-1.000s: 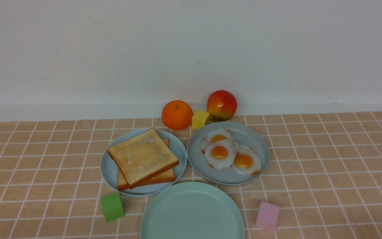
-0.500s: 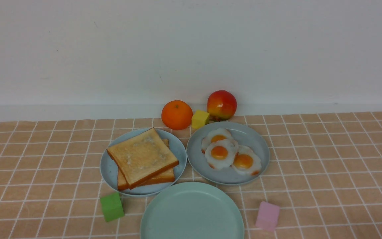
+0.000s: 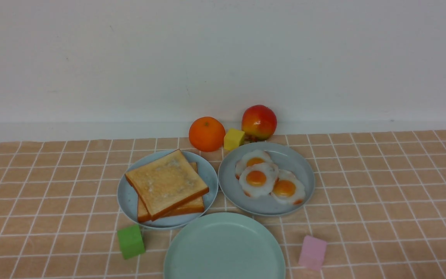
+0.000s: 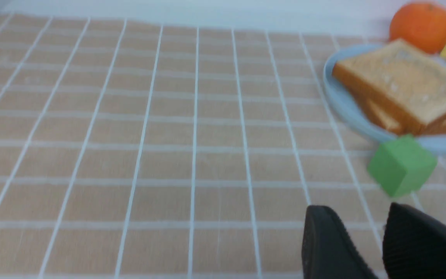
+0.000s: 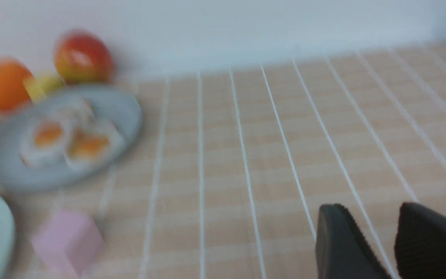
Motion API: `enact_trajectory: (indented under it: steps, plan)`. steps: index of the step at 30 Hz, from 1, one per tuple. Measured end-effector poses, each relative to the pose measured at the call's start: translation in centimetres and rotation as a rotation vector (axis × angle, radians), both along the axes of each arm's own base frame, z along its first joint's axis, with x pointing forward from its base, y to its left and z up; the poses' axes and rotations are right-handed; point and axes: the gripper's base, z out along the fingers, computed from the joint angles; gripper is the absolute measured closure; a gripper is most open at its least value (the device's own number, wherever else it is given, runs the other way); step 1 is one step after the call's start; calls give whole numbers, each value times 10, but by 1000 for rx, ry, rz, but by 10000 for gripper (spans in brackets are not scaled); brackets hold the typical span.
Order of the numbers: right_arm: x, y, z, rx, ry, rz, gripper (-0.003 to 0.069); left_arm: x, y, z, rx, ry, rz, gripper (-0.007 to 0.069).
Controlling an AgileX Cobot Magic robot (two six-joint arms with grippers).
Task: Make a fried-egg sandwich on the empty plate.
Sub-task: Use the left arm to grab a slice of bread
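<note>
Starting from nothing: the empty plate (image 3: 225, 248) sits bare at the near middle of the counter (image 3: 381, 193). The toast slices (image 3: 167, 186) lie stacked, the top one skewed, on the light blue plate (image 3: 128, 201) just behind it to my left. Three fried eggs (image 3: 256, 178) overlap on the grey-blue plate (image 3: 300, 166) behind it to my right.

I judge the first step is in hand: fetching a slice as the base. That calls for my left hand (image 4: 360, 211) to spread, come over the top slice and lift it without dragging the lower one, minding the green block (image 3: 131, 241) beside that plate. Its fingers are part open, gripping nothing. My right hand (image 5: 374, 211) looks the same.

The front view shows all three plates but neither hand. The left wrist view shows toast and green block ahead of my hand. The right wrist view, blurred, adds the eggs, the pink block (image 5: 66, 242) and a sliver of the empty plate.
</note>
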Motion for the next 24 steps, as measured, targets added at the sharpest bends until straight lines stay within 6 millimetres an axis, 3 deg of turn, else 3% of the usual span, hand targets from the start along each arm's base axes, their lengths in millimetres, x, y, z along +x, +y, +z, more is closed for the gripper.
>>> enact_trajectory:
  steps: [7, 16, 19, 21, 23, 24]
  plan:
    - [0, 4, 21, 9, -235, 48, 419, 2, -2, 25, -16, -279, -24, 386]
    - [-2, 6, 28, 32, -310, 65, 419, 1, -3, 32, -38, -356, -30, 386]
    - [-4, 7, 38, 110, -416, 93, 419, -1, -3, 44, -186, -478, -35, 386]
    - [-9, 8, 51, 226, -547, 129, 419, -9, -1, 63, -375, -694, -62, 386]
    - [-12, 7, 61, 273, -590, 140, 419, -13, 0, 72, -442, -784, -81, 386]
    - [-15, 6, 80, 335, -640, 147, 419, -20, 1, 88, -510, -864, -104, 386]
